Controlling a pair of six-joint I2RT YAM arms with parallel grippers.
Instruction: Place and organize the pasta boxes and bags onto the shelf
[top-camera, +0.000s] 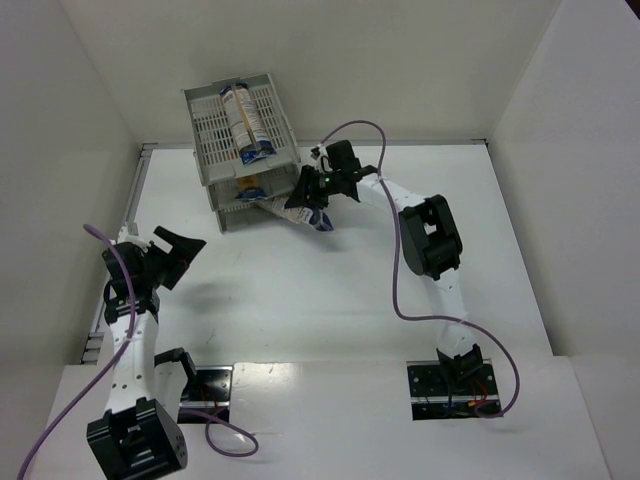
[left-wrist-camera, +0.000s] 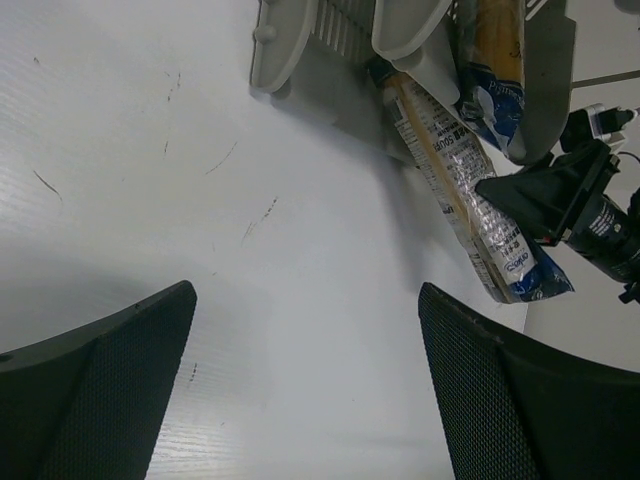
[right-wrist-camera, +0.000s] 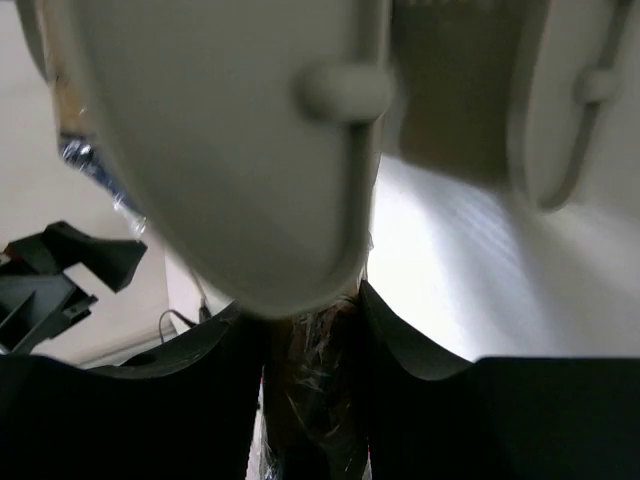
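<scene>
Toward the back of the white worktop (top-camera: 330, 300), a light grey plastic three-tier shelf (top-camera: 215, 125) of slotted, ribbed rectangular trays, standing askew to the worktop's edges. In the uppermost tray, the top packet (top-camera: 243, 112): long, narrow, clear-wrapped, with white label patches, orange-yellow pasta showing and a dark blue end toward the near rim, lying lengthwise. One tier down, the middle packet (left-wrist-camera: 497, 60), of the same make, its blue end poking out past the tray's open front. Lowest of all, the bottom packet (left-wrist-camera: 450, 150), again long and narrow with a white printed label and a dark blue end, only partly inside: far end resting in the lowest tray, near end slanting out over the worktop toward the right. Clamped on that protruding near end, the black right gripper (top-camera: 305, 195), its arm reaching in from the right; in the right wrist view, crinkled wrapper pinched between the two dark fingers, with the pale rounded corner of the shelf looming just above. Well apart on the left side, the black left gripper (top-camera: 180, 255), released and holding nothing, its textured fingers (left-wrist-camera: 100, 390) spread wide above bare worktop and aimed toward the shelf front.
</scene>
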